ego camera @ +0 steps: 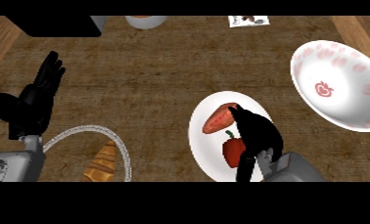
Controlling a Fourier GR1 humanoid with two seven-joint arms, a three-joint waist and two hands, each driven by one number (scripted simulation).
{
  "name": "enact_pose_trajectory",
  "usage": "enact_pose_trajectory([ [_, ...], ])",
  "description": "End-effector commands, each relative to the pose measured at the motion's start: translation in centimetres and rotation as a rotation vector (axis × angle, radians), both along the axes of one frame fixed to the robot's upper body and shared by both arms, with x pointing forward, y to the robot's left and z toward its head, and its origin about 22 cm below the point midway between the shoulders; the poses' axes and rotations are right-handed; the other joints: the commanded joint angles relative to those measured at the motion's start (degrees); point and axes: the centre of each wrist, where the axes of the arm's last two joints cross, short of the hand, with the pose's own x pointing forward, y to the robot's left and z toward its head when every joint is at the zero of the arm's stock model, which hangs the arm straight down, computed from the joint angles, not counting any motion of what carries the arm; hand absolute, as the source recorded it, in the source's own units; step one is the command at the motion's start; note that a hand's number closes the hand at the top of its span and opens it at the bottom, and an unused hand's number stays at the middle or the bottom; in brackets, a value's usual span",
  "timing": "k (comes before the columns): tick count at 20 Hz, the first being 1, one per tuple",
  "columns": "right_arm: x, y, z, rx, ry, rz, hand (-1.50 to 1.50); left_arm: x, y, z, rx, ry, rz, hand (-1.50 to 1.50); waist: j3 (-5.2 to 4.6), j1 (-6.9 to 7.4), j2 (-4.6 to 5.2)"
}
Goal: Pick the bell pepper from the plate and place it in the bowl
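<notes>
A red bell pepper (pixel 232 151) with a green stem lies on the lower half of a white plate (pixel 206 142). Beside it, higher on the plate, sits a red strawberry-like piece (pixel 217 119). My right hand (pixel 259 134) hovers over the plate's right side, open. Its fingers stretch up and left past the pepper, and its thumb hangs below it. The pepper sits in the gap between them, and I cannot tell whether they touch it. The white bowl (pixel 336 88) with red markings stands at the right edge. My left hand (pixel 37 100) rests open at the left, fingers up.
A clear-rimmed plate (pixel 119 142) with a baguette (pixel 103 163) sits at the lower left. A black block (pixel 57 25), a white cup (pixel 147 21) and a small card (pixel 249 21) line the far edge. Bare counter lies between the plate and the bowl.
</notes>
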Motion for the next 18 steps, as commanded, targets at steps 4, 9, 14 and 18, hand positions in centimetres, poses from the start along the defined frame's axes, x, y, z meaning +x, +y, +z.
enact_pose_trajectory([
  [4,-0.8,0.0,-0.7,-0.051,0.034,-0.059,-1.50,0.1,0.6,0.6,0.021,0.000,0.003,0.00,0.01,-0.10,0.00],
  [9,0.1,0.1,-2.7,-0.058,0.015,-0.071,-1.50,0.3,-0.2,2.3,0.004,0.001,-0.025,0.00,0.02,0.03,0.01],
  [14,1.3,-0.1,-3.6,-0.067,0.077,-0.093,-1.50,-1.1,-0.3,1.1,0.000,0.017,-0.013,0.00,0.02,0.21,0.01],
  [18,0.2,0.8,-4.3,-0.012,0.078,0.001,1.50,-0.8,-1.1,1.3,-0.012,-0.012,-0.006,0.00,0.02,0.06,-0.01],
])
